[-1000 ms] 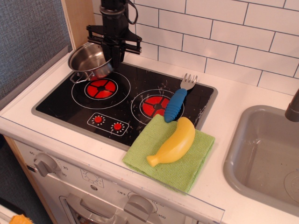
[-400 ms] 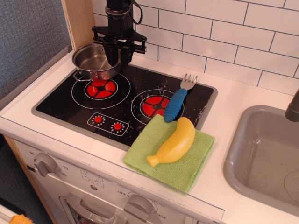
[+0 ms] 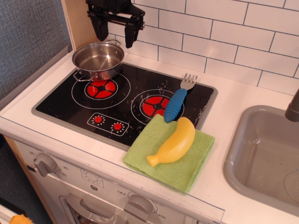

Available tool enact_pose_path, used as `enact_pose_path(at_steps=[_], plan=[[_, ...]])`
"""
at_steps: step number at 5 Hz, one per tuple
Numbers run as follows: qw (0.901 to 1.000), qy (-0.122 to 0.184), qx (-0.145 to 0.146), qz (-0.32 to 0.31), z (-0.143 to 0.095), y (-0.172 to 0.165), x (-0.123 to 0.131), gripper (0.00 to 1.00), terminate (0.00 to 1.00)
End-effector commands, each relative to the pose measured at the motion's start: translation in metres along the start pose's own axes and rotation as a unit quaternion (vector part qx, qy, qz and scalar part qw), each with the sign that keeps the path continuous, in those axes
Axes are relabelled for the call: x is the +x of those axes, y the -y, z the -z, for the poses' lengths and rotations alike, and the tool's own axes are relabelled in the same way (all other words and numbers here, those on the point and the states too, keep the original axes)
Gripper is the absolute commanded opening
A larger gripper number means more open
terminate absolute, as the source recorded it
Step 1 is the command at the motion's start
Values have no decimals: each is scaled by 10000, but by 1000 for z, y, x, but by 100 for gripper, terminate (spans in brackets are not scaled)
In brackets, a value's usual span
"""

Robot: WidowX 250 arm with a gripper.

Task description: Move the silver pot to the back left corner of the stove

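Your gripper (image 3: 115, 31) hangs above the pot (image 3: 98, 59) with its fingers (image 3: 128, 35) spread wide and nothing between them. The pot lies straight below and slightly toward you from the fingertips, clear of both, so the only relation that matters now is vertical: any further move is a lift away, not a reach.

The pot sits upright at the back left corner of the stove (image 3: 65, 105), its base overlapping the rear edge of the left burner (image 3: 100, 88) and its rim close to the stove's back edge. It is round, so there is no long axis to line up with; one wire handle shows at the front left of the rim. By my reading, the placing is done and only the retreat is left.

Count what you see:
- one pot
- two burners, the right one (image 3: 156, 106) partly under the fork
- two red dials (image 3: 108, 122) at the front
- one fork (image 3: 179, 99) with a blue handle
- one yellow banana (image 3: 174, 142) on one green cloth (image 3: 154, 161)
- one sink (image 3: 266, 156) at the right
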State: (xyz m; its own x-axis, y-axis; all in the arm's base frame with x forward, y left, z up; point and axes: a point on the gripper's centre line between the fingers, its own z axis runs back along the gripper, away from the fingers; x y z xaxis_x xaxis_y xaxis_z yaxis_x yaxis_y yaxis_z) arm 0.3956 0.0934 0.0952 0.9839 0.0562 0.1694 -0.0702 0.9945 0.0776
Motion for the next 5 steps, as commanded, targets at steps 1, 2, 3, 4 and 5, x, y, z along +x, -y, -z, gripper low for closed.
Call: enact_pose_path(at_steps=[1, 2, 3, 4, 5], plan=[[9990, 166, -288, 305, -18, 32, -24, 100, 0], [9981, 35, -437, 424, -9, 49, -41, 100, 0], [9981, 35, -437, 424, -9, 49, -41, 100, 0], [9981, 35, -437, 424, -9, 49, -41, 100, 0], [9981, 35, -437, 424, -9, 49, -41, 100, 100]])
